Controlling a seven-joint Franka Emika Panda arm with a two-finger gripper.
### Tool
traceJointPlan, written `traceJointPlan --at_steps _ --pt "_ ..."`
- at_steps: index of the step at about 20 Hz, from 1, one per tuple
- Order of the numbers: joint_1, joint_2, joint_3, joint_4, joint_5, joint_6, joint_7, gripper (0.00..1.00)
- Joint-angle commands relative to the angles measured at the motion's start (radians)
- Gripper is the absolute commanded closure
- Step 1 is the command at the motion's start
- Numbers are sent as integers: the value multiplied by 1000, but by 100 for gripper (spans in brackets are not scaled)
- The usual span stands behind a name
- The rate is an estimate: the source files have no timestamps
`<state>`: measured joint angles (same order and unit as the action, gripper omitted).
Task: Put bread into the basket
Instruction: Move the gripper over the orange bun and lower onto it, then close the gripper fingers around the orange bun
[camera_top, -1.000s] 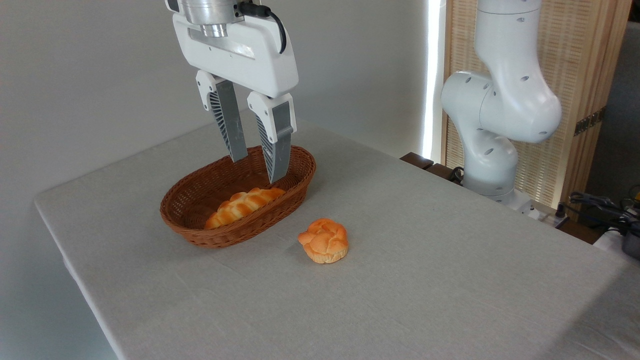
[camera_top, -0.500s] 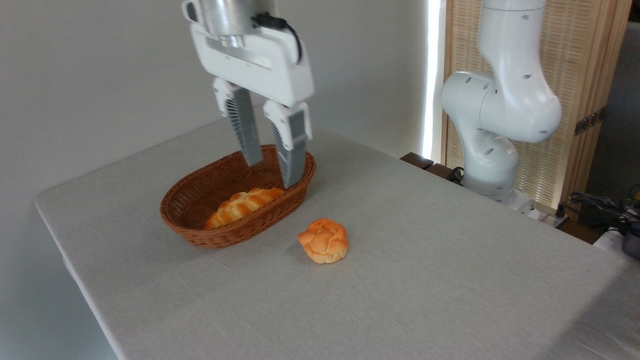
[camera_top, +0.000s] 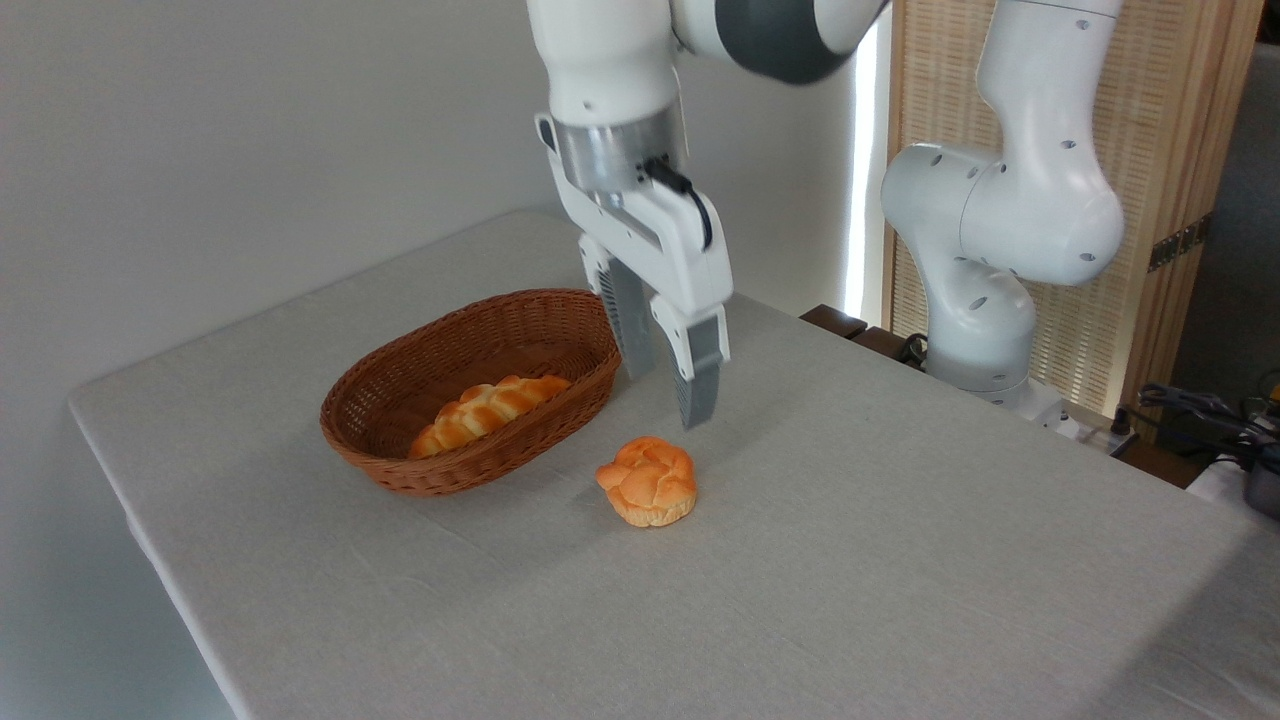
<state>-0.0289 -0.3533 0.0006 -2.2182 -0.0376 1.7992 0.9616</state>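
Bright, soft daylight, faint shadows, sharp except for the moving gripper

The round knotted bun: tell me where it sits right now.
The bun lies on the grey table, just right of the wicker basket, outside it, with the open gripper just above it.

The bun (camera_top: 648, 481) lies right of the basket (camera_top: 380, 455), which holds a braided loaf (camera_top: 487, 410).

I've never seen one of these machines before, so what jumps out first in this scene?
A big white robot arm reaches over a grey table, its open gripper hanging just above a small glossy orange bun. To the left sits a brown wicker basket with a long braided loaf lying inside.
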Motion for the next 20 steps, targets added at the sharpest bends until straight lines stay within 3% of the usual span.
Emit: traceJointPlan --at_steps 1,5,9,13,20 --pt "-3 -58 -4 -150 -15 133 51 0" --pt "-22 -27 -8 -201 -15 273 63 0" --pt "-52 7 -11 -202 -18 336 62 0" --pt "-55 22 -11 -205 -62 342 63 0" --pt "-55 30 -11 -251 -62 396 65 0"
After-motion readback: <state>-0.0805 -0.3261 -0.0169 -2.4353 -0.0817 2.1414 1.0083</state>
